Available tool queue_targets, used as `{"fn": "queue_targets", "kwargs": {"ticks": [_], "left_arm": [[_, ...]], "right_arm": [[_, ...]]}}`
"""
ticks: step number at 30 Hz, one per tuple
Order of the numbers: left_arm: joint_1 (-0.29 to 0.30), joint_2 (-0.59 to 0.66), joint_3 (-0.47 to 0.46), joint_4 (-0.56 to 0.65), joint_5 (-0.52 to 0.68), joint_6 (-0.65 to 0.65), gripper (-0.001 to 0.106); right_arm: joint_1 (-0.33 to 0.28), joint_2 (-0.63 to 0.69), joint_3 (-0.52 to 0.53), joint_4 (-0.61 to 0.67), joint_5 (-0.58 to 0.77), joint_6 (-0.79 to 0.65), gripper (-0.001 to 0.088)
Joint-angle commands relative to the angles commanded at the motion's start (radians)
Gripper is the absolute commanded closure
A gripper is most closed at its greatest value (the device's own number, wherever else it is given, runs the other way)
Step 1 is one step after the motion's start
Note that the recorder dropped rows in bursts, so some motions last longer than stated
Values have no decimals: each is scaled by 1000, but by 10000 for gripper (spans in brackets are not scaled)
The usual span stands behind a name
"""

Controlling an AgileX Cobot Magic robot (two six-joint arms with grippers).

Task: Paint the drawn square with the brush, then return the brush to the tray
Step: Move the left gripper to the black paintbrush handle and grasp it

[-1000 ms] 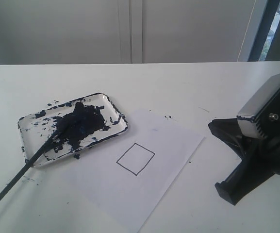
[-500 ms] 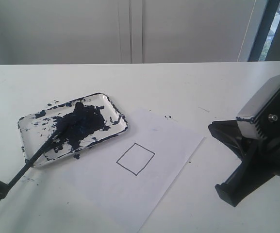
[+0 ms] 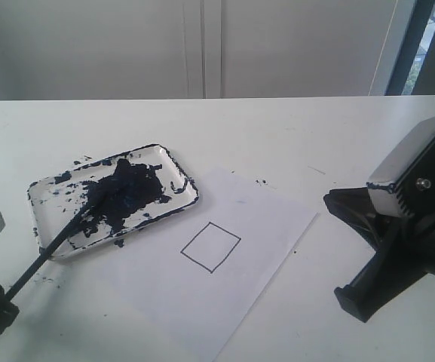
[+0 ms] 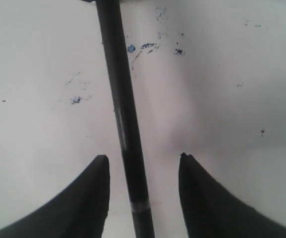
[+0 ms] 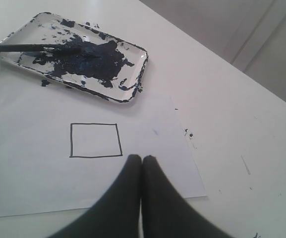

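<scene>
Off the near-left corner of the tray (image 3: 176, 170): left gripper (image 4: 143, 157) poised over the handle of the brush (image 3: 66, 237).

Hangs with jaws spread wide, one on either side of the handle, apparently touching neither side and gripping nothing. Brush tip down in the tray's paint, handle out over that corner onto the table. Drawn square (image 3: 210, 246) just off the tray's near-right side, outline only, unpainted. Right gripper (image 5: 142, 161) farther from the tray on that same side, fingers pressed together, empty. Likely hazard: an off-centre closing, enough to roll the round handle aside and flick paint out of the tray; also poor tip control from so far a hold. Against one second earlier: left gripper then barely in view, now down at the handle's end; brush, tray and square unmoved.
</scene>
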Motion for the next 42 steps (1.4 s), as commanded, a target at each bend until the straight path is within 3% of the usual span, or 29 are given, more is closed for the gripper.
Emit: {"fn": "queue_targets", "kwargs": {"ticks": [6, 22, 38, 42], "left_arm": [[0, 1, 0, 0, -1, 28, 699], [-1, 35, 0, 0, 3, 43, 708], [-1, 35, -2, 0, 10, 34, 883], [-1, 35, -33, 0, 61, 8, 911]], "right_arm": [[0, 0, 0, 0, 0, 0, 868], [0, 0, 0, 2, 0, 0, 868], [0, 0, 0, 2, 0, 0, 868], [0, 0, 0, 2, 0, 0, 868]]}}
